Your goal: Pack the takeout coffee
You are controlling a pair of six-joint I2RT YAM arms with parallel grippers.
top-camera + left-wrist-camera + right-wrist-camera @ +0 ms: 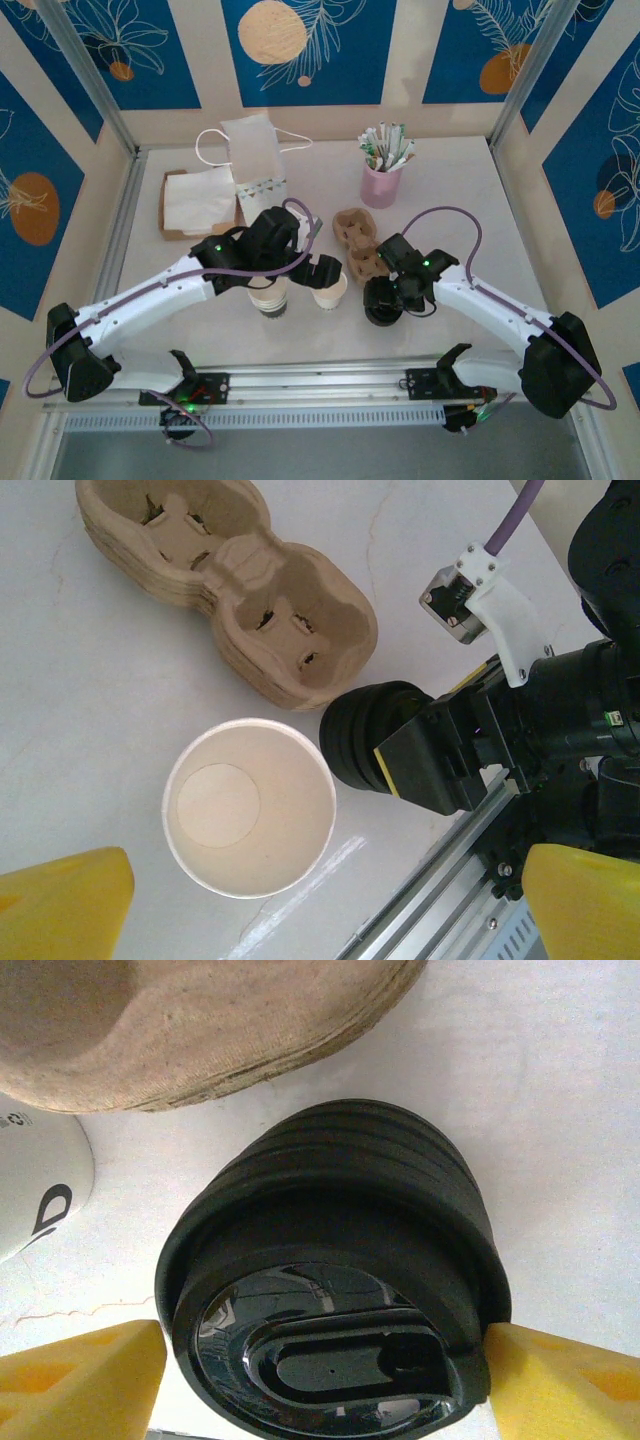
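from above, the paper cup (331,291) stands near the front edge of the table (470,190), between a stack of lidless cups (268,299) under the left arm and the stack of black lids (383,300), part hidden by the arm. the left wrist camera looks straight down into it: bare and lidless, upright, mouth up, long axis vertical, with the left gripper (325,880) hovering above, jaws spread wide on either side and touching nothing. the right wrist view gives the sip slot of the top lid and the ribbed side of the stack. there the right gripper (325,1365) has both yellow fingers (565,1380) against the top rim, pinching the stack; a white cup wall with a black mark sits at that view's left edge. the brown pulp carriers (355,240) lie just behind cup and lids, close to both. farther back stand a white paper bag (255,150), napkins (195,198) and a pink holder of stirrers (382,182), well apart from the cup.
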